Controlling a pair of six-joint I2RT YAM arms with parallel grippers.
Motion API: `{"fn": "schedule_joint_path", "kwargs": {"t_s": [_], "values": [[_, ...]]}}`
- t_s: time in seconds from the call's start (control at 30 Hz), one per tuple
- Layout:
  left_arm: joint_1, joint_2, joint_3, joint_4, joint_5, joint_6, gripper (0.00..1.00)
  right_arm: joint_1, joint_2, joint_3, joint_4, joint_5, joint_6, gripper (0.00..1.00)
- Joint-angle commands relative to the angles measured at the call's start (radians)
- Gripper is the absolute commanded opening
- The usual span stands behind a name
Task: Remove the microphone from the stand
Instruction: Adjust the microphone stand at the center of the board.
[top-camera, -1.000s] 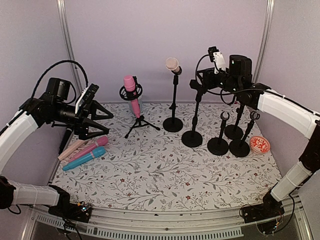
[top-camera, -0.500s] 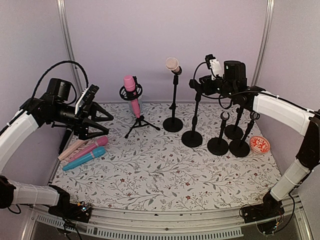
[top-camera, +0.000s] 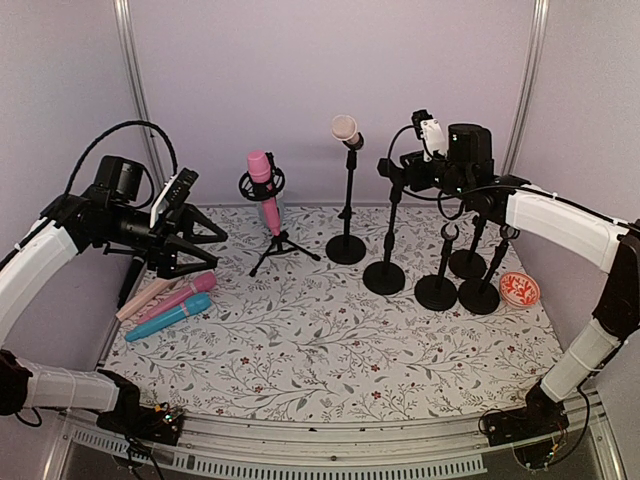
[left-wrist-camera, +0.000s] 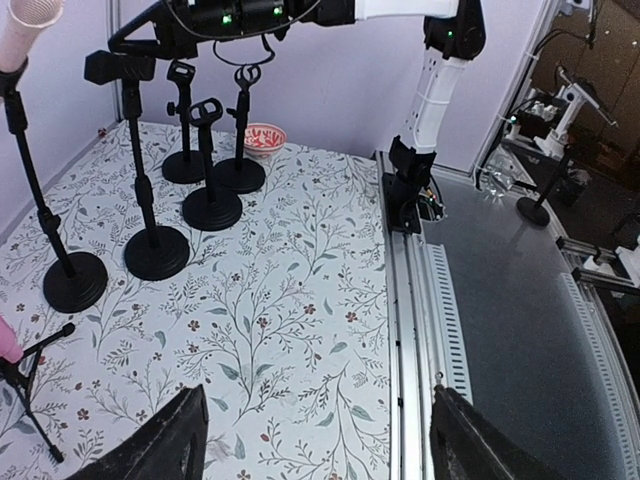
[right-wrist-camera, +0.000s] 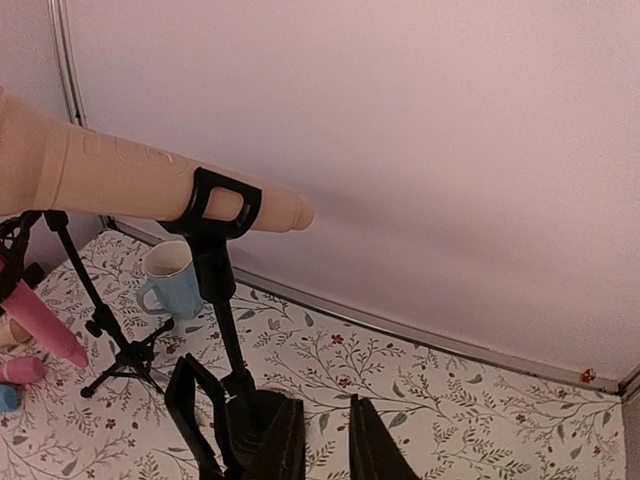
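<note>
Over the last second the right gripper (top-camera: 396, 166) has come down a little and narrowed its opening. It now sits nearly closed beside the empty stand's clip (right-wrist-camera: 262, 435). The beige microphone (right-wrist-camera: 120, 180) rests tilted in the clip of its own stand (top-camera: 347, 215), one stand over, ahead of and above those fingers, not touching them. The left gripper (left-wrist-camera: 317, 400) hangs spread wide, holding nothing, well apart.
</note>
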Motion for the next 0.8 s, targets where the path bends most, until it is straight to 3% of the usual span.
{"fn": "schedule_joint_path", "kwargs": {"t_s": [0.0, 0.03, 0.1, 0.2, 0.33, 0.6, 0.77], "values": [[0.007, -0.001, 0.018, -0.018, 0.017, 0.013, 0.78, -0.003, 0.017, -0.031, -0.131, 0.03, -0.009, 0.34], [0.007, -0.001, 0.018, -0.019, 0.014, 0.013, 0.78, -0.003, 0.003, -0.018, -0.123, 0.03, -0.001, 0.47], [0.006, 0.001, 0.019, -0.021, 0.01, 0.016, 0.78, -0.003, -0.024, 0.016, -0.099, 0.006, 0.021, 0.62], [0.007, 0.002, 0.021, -0.021, 0.007, 0.018, 0.8, -0.003, -0.048, 0.078, -0.08, -0.038, 0.07, 0.73], [0.007, -0.001, 0.018, -0.022, 0.006, 0.018, 0.81, 0.0, -0.028, 0.117, -0.092, -0.101, 0.086, 0.73], [0.007, -0.001, 0.017, -0.021, 0.004, 0.016, 0.81, 0.0, 0.039, 0.064, -0.116, -0.152, 0.067, 0.55], [0.007, 0.0, 0.016, -0.021, 0.004, 0.016, 0.81, 0.008, 0.096, 0.074, -0.151, -0.135, 0.054, 0.52]]}}
